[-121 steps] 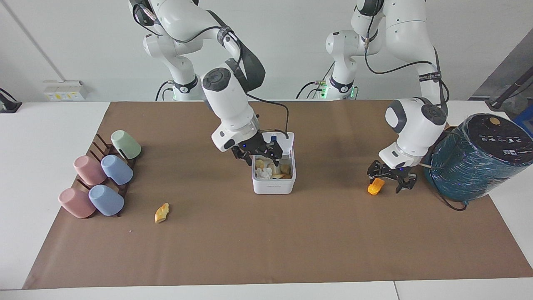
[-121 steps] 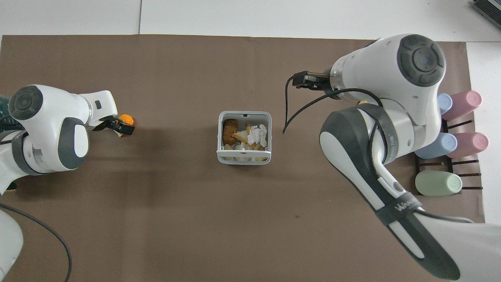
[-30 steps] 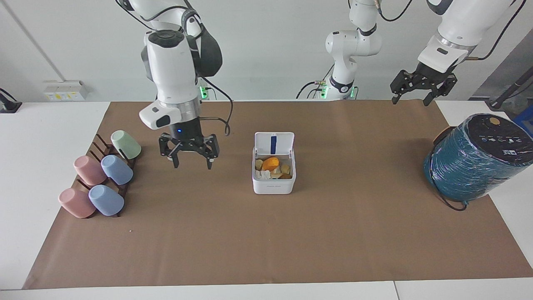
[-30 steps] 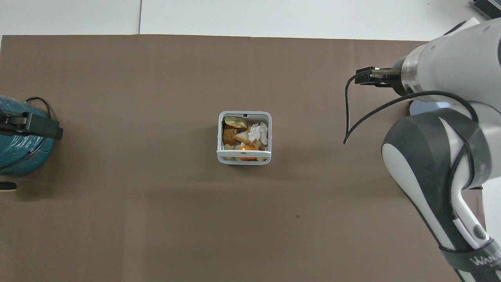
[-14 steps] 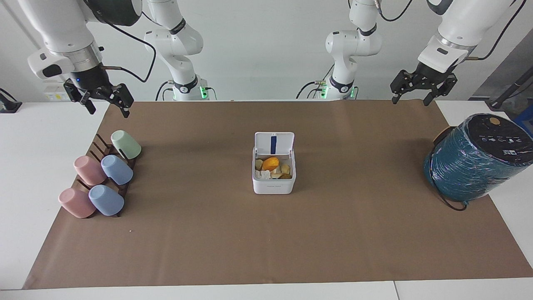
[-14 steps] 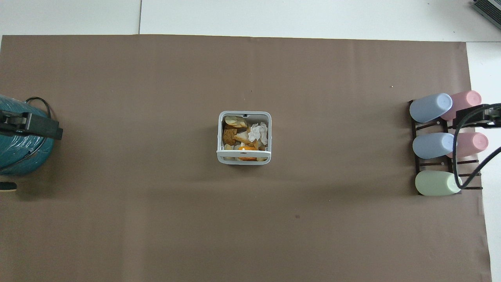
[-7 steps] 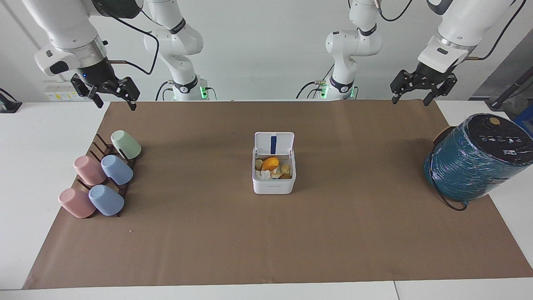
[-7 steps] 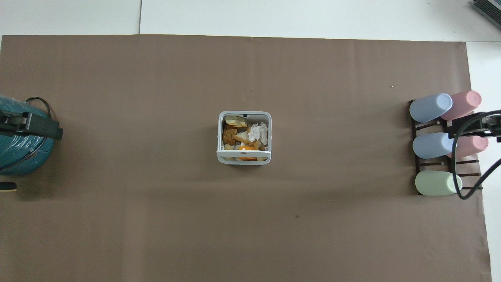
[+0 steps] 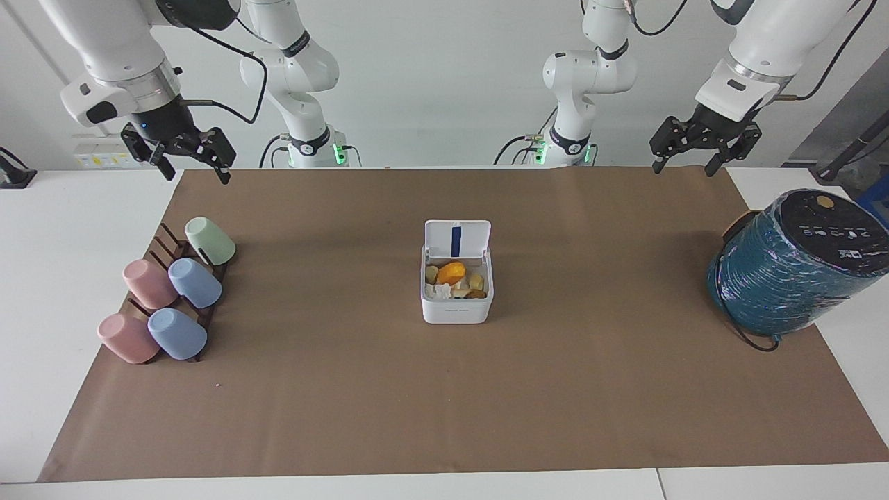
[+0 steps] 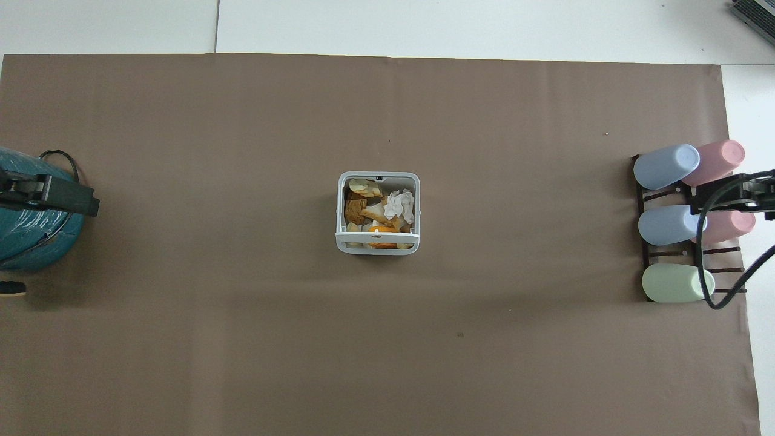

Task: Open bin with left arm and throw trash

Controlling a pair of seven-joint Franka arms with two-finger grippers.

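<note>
The white bin (image 9: 456, 310) stands in the middle of the brown mat with its lid (image 9: 457, 239) swung up and open. Trash fills it: an orange peel bit (image 9: 451, 271) on top, a white wad (image 10: 400, 204) and yellow-brown scraps (image 10: 357, 211). My left gripper (image 9: 684, 165) hangs open and empty, high over the mat's edge by the teal cylinder at the left arm's end. Over the middle of the mat's side at the right arm's end, above the cup rack, my right gripper (image 9: 196, 175) also hangs open and empty. Both are well away from the bin.
A big teal wrapped cylinder (image 9: 792, 267) stands at the left arm's end of the table. A dark rack with several pastel cups (image 9: 170, 298) lies at the right arm's end. The brown mat (image 9: 444, 403) covers most of the table.
Since the earlier pictures the right gripper has moved away from the table's middle, out over the cup rack, and higher. The left gripper has risen too. The scrap that lay on the mat earlier is now in the bin.
</note>
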